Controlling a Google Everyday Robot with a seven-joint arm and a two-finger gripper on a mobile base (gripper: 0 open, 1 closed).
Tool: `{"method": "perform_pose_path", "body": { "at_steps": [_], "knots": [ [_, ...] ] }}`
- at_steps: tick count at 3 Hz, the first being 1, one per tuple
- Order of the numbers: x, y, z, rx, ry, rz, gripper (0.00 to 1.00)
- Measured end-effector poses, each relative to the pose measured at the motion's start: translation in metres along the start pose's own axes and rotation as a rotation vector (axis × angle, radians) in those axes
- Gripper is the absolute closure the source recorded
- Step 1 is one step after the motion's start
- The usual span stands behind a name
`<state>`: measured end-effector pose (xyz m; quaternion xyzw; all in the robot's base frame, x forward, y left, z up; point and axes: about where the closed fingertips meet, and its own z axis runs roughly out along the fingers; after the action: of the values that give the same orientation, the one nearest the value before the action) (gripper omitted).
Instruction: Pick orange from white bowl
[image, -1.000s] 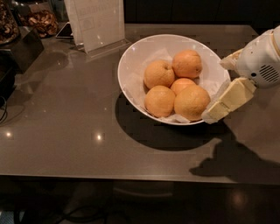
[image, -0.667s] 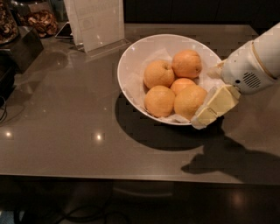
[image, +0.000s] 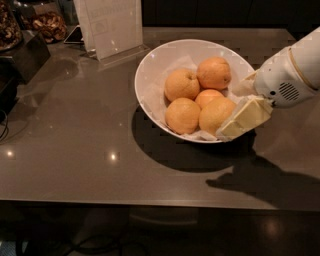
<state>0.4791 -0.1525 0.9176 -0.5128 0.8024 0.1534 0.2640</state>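
The glossy grey surface (image: 75, 150) bears a wide white bowl (image: 150, 70) and a clear sign stand (image: 112, 30); the gripper (image: 240, 122) hovers at the bowl's right rim.

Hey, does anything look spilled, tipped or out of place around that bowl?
Nothing stands out. The orange and four others sit inside the white bowl; the gripper is at the bowl's rim beside that orange.

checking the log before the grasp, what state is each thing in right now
white bowl, upright on the table
orange, resting in the bowl, front right
other oranges, four, resting in the bowl
gripper, low at the bowl's right rim, beside the orange
sign holder, standing upright behind the bowl
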Motion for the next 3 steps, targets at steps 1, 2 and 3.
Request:
{"method": "perform_pose_path", "body": {
  "at_steps": [1,2,3],
  "knots": [
    [0.0,0.001,0.001,-0.004,-0.002,0.001,0.33],
    [0.001,-0.001,0.012,-0.018,-0.007,0.019,0.35],
    [0.002,-0.003,0.017,-0.026,-0.008,0.025,0.33]
  ]
}}
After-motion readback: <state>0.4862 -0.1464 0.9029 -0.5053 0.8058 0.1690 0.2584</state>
